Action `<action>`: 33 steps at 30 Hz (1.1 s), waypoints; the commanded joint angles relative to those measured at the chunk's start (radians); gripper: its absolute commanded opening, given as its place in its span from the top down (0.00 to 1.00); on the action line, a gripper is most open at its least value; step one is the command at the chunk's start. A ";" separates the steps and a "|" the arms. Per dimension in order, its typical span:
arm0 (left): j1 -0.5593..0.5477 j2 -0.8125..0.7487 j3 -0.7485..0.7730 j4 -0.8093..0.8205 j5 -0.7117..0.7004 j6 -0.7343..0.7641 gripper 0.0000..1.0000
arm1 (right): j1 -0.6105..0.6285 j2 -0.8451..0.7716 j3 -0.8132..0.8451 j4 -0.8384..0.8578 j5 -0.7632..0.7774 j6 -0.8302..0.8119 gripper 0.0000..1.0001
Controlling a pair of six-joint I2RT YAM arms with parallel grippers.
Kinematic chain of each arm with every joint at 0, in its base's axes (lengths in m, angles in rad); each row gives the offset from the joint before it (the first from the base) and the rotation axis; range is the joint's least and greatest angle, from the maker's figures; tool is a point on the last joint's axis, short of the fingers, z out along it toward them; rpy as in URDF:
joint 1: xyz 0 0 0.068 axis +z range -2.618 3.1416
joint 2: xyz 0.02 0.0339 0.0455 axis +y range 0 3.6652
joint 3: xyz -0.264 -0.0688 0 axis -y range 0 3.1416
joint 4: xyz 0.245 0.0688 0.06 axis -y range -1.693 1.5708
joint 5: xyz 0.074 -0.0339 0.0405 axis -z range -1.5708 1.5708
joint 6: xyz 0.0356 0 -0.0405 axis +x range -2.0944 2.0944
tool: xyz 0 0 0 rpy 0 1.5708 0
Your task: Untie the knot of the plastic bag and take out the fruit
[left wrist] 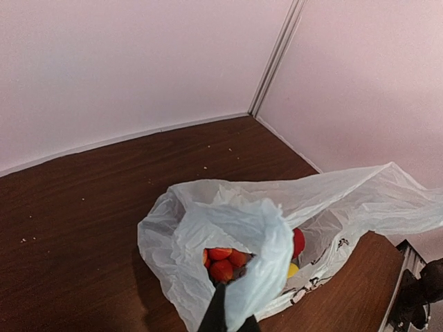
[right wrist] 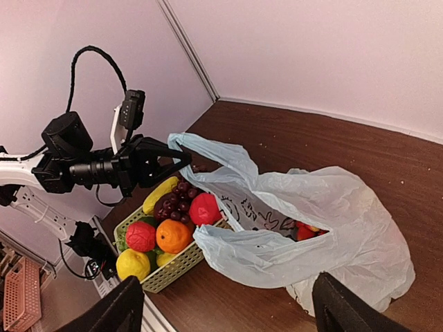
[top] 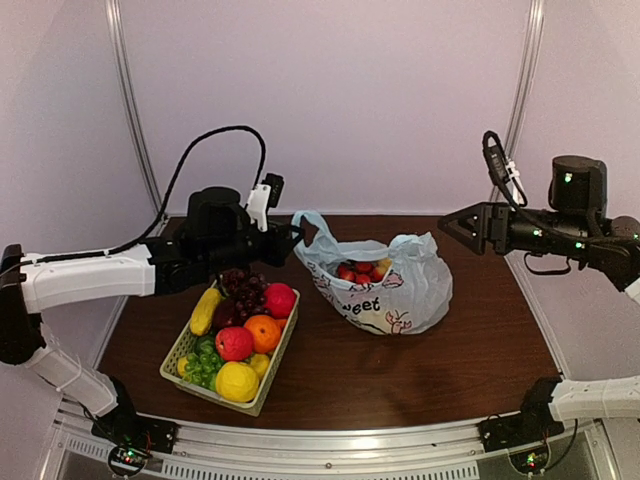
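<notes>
The pale blue plastic bag point(top: 400, 290) lies on the table with its mouth open. No knot shows; its two handles are apart. My left gripper point(top: 293, 243) is shut on one handle point(top: 310, 225) and holds it up to the left; in the left wrist view the film point(left wrist: 259, 270) runs between its fingers point(left wrist: 216, 315). Small red fruit point(left wrist: 221, 263) and a yellow piece point(left wrist: 293, 270) lie inside the bag. My right gripper point(top: 447, 225) is open and empty, raised to the right of the bag point(right wrist: 325, 214); in its own view it is wide apart point(right wrist: 228, 294).
A pale green basket point(top: 178, 352) stands left of the bag, holding a banana point(top: 205, 310), a lemon point(top: 237, 382), an orange point(top: 262, 332), red pieces and grapes. It also shows in the right wrist view point(right wrist: 176, 266). Walls close the back and sides.
</notes>
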 commanded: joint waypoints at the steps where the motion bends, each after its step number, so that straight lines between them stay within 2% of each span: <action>1: 0.001 -0.031 -0.021 0.032 -0.005 -0.017 1.00 | 0.004 0.081 0.114 -0.095 0.112 -0.098 0.14; 14: 0.001 -0.035 -0.025 0.037 0.028 -0.015 1.00 | 0.003 0.501 0.382 -0.160 0.197 -0.245 0.06; 20: 0.000 -0.021 -0.005 0.032 0.038 -0.010 1.00 | 0.003 0.701 0.470 -0.196 0.102 -0.350 0.05; 25: 0.001 -0.015 -0.008 0.055 0.038 -0.015 1.00 | 0.003 0.780 0.498 -0.222 0.028 -0.461 0.02; 33: 0.001 0.001 0.006 0.051 0.069 -0.013 1.00 | 0.003 0.857 0.511 -0.278 0.140 -0.542 0.04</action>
